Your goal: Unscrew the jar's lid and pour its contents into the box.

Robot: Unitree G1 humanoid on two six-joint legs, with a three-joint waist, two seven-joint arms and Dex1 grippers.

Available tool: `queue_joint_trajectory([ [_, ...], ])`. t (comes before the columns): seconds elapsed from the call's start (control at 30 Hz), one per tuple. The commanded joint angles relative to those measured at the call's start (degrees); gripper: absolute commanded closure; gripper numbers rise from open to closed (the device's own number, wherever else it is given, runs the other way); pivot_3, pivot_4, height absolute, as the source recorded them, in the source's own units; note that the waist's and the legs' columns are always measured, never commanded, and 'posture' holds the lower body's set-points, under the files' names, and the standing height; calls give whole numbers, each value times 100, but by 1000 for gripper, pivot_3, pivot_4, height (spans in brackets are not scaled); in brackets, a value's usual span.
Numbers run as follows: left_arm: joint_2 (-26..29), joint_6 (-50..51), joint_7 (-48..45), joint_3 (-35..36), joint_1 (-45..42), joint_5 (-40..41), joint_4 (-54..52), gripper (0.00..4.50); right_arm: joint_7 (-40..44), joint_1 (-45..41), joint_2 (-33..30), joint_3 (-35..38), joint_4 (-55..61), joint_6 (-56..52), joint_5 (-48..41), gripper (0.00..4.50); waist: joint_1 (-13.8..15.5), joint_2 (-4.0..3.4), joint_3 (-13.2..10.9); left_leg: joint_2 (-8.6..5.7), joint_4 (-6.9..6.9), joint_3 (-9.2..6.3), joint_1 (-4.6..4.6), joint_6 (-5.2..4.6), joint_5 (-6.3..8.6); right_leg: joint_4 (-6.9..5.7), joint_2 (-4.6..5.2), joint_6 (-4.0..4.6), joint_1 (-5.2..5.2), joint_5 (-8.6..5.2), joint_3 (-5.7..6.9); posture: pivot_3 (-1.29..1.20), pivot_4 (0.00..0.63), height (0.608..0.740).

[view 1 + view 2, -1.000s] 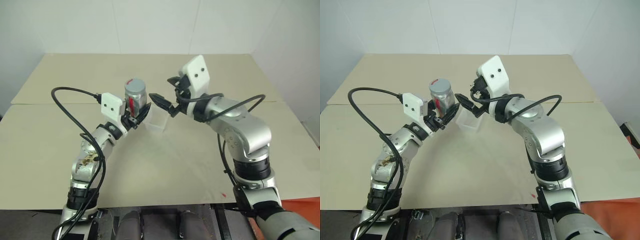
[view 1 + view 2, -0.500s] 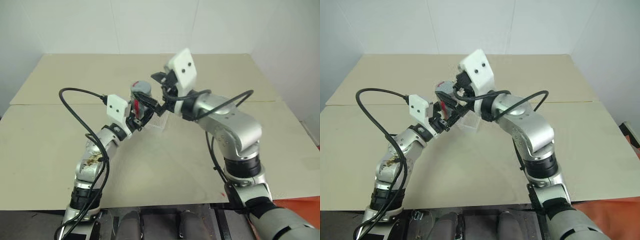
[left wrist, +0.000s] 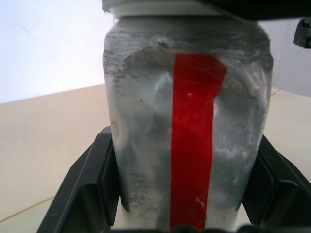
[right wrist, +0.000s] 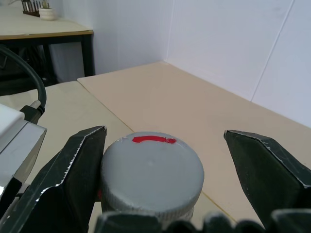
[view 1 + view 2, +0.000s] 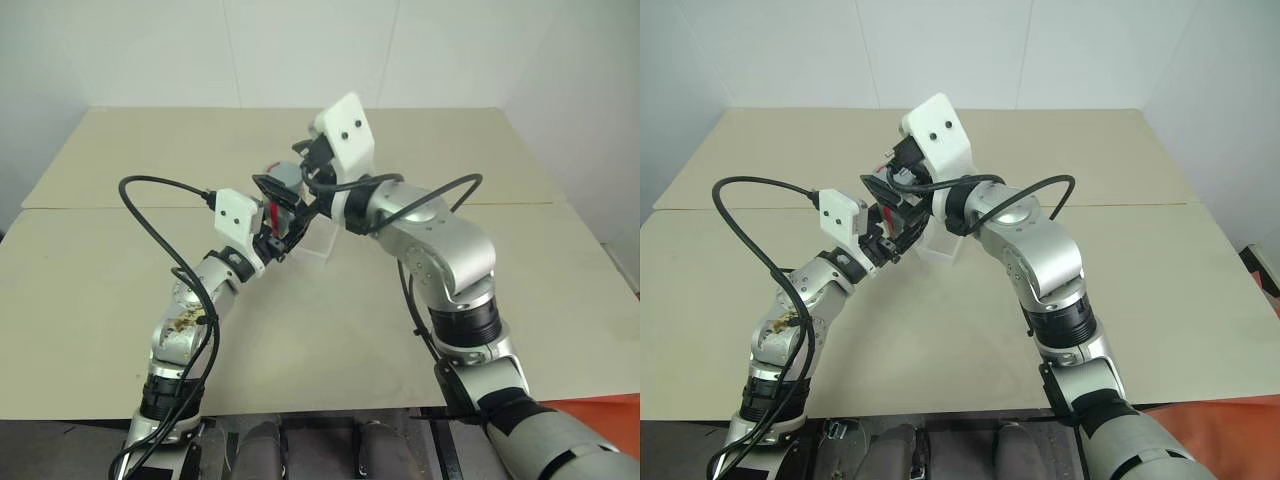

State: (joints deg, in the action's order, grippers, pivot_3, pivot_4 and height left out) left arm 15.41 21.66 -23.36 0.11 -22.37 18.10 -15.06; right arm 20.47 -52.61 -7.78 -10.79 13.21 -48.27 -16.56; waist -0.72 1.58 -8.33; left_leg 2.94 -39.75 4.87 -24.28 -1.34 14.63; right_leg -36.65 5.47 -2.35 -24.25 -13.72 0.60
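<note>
I keep the table (image 5: 120, 300) under everything, the clear box (image 5: 318, 238) waiting just beyond my left gripper (image 3: 184, 194). That gripper pinches the jar (image 3: 187, 131) upright by its body (so it can't spin). My right gripper (image 4: 163, 165) straddles the grey lid (image 4: 151, 172), fingers spread, not yet clamped.

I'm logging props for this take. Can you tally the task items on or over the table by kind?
Jars: 1, the jar, held in the left gripper
Lids: 1, the lid, on the jar
Boxes: 1, the box, on the table
Total: 3
</note>
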Motion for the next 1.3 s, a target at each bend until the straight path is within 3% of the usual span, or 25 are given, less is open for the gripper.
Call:
queue_joint_trajectory([
  [0.03, 29, -26, 1, 53, -39, 34, -275, 1641, -54, -143, -41, 84, 106, 130, 107, 75, 2, 0, 0, 0, 0, 0, 0, 0, 0, 0, 0, 0, 0, 0, 0, 0, 150, 740],
  [1.3, 173, -113, -157, 223, -96, 73, -146, 1641, 240, 458, -760, 267, 759, -20, -48, 75, 1, 0, 0, 0, 0, -1, 0, 0, 0, 0, 0, 0, 1, 0, 0, 0, 150, 740],
])
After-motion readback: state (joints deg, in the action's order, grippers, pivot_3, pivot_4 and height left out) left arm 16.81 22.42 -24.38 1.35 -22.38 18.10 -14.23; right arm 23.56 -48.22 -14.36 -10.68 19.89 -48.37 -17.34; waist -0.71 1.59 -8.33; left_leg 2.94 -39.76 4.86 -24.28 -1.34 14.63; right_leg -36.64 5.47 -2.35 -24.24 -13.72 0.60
